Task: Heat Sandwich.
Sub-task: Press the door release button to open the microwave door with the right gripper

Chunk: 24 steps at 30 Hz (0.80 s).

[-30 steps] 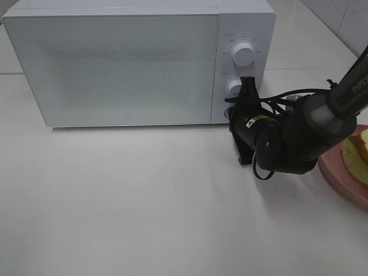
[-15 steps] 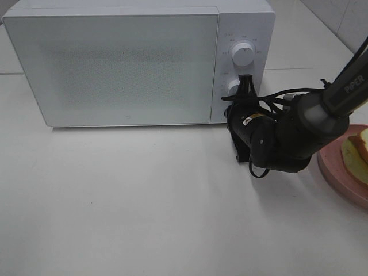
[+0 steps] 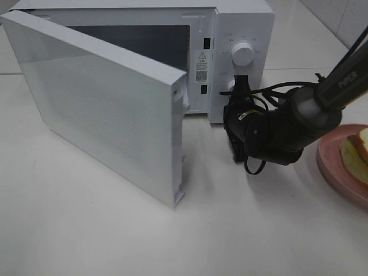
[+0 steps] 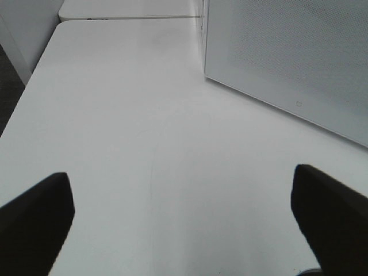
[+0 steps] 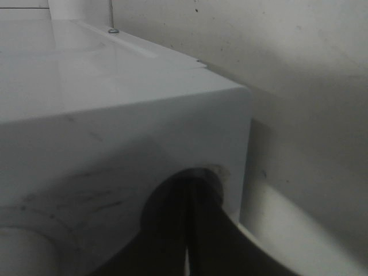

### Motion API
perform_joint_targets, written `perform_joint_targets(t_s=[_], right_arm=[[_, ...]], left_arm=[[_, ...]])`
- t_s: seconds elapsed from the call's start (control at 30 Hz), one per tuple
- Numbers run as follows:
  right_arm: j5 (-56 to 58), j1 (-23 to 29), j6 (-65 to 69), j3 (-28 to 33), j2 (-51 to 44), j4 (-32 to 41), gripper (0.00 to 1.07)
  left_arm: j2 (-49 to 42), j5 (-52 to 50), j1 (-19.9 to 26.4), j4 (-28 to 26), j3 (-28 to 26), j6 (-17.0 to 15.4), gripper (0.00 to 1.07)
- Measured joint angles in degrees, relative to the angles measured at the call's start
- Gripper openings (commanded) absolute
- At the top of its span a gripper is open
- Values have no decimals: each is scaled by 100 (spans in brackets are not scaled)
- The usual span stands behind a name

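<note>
The sandwich (image 3: pixel 357 152), white bread with yellow and pale green filling, lies on a round pink plate (image 3: pixel 332 167) at the right edge, partly cut off by the frame. The white microwave (image 3: pixel 244 23) stands at the back with its door (image 3: pixel 109 109) swung out to the left and its dark cavity (image 3: pixel 138 41) showing. My right gripper (image 3: pixel 240 85) (image 5: pixel 187 238) is shut, with its tip pressed on the lower round button (image 5: pixel 183 190) of the control panel. My left gripper (image 4: pixel 184 227) hangs open over bare table, nothing between its fingers (image 4: pixel 35 221), and is out of the high view.
An upper dial (image 3: pixel 242 55) sits on the panel above the pressed button. The open door reaches far out over the table toward the front. The left wrist view shows the door's face (image 4: pixel 287 57) and the table's left edge (image 4: pixel 23 103). The right arm's cables loop beside the plate.
The microwave door, shut in both earlier frames, has sprung open and swung out to the left. My right gripper has edged slightly left against the panel.
</note>
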Motion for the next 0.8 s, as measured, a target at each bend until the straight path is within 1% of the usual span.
perform_joint_targets(t_s=[0.8], right_arm=[[17, 17, 46, -6, 0, 11, 0]], left_arm=[[0, 0, 0, 0, 0, 0, 98]])
